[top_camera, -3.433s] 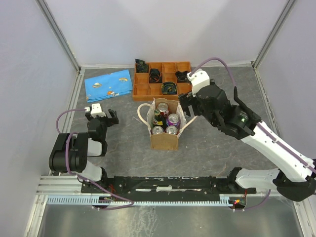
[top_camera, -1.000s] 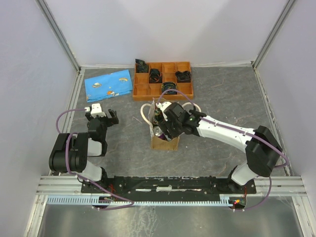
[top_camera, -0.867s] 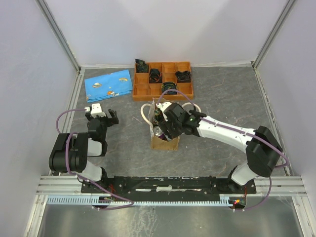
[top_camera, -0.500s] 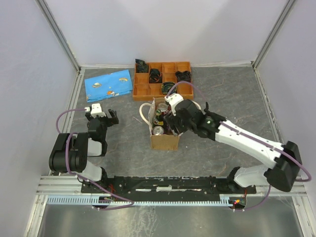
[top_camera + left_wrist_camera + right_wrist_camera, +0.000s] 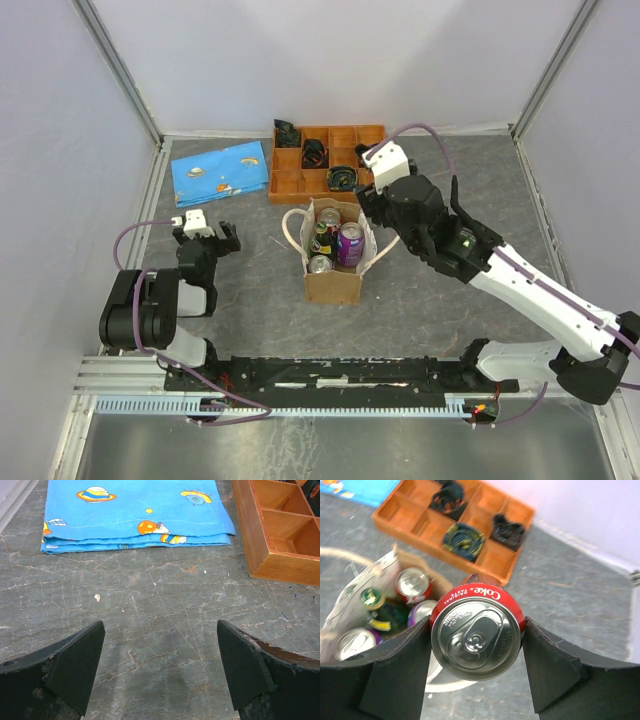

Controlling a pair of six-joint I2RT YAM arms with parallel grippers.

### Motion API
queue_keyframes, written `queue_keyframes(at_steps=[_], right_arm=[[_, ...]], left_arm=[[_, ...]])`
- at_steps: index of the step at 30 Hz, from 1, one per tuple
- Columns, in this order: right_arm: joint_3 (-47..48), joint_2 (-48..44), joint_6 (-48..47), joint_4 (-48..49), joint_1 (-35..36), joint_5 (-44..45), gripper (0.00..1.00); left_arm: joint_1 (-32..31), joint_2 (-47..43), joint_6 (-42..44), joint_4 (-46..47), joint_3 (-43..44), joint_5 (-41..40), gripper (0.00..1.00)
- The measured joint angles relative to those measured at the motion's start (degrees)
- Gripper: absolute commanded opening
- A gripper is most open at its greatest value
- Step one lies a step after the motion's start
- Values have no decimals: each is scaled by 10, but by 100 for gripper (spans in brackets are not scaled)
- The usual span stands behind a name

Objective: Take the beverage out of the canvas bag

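Right pincer [image 5: 476,646] is clamped on the red Coke can [image 5: 475,630], holding it up over the bench [image 5: 250,290] just past the canvas bag [image 5: 332,285], whose mouth is crowded with other cans [image 5: 350,243]. The wooden tray [image 5: 290,184] sits close behind. Left pincer [image 5: 160,666] gapes wide and empty near the blue cloth [image 5: 220,167].

A dark grey, marble-veined surface [image 5: 250,310] fills the enclosure, boxed in by plain pale lavender walls [image 5: 330,60]. Slanting aluminium posts [image 5: 120,75] mark the rear corners. A slotted metal rail [image 5: 120,375] lines the near edge. The light seems even and diffuse.
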Motion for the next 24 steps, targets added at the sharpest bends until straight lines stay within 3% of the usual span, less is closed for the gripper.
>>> queue_keyframes(at_steps=[6,14,24], right_arm=[[44,15,-37,29,-56,58,0],[70,46,-6,25,-259,67,0],[-12,129,100,13,-381,-49,0]], left_arm=[[0,0,0,0,0,0,99],[0,0,0,0,0,0,99],[0,0,0,0,0,0,99]])
